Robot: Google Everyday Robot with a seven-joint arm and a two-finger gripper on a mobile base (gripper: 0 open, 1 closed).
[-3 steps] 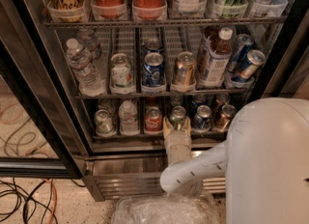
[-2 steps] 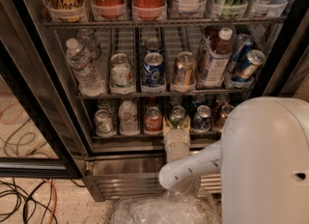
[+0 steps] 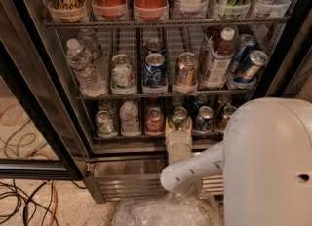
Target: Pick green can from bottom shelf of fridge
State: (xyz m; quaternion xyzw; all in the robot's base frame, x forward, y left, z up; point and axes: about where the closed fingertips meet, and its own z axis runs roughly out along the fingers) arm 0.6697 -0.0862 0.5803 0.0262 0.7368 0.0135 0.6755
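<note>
The cream-white gripper [image 3: 179, 131] is at the front rail of the grey wire bottom shelf [image 3: 126, 137], right at the green can [image 3: 179, 116], which is dark green with a silver top. Left of the gripper is a red can [image 3: 154, 120]; right of it, a blue can [image 3: 203, 120]. The fridge [image 3: 34, 108] has a black frame and a ribbed steel base.

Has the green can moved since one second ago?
No. The green can stands right of the red can on the bottom shelf, as before; the gripper is just below it.
</note>
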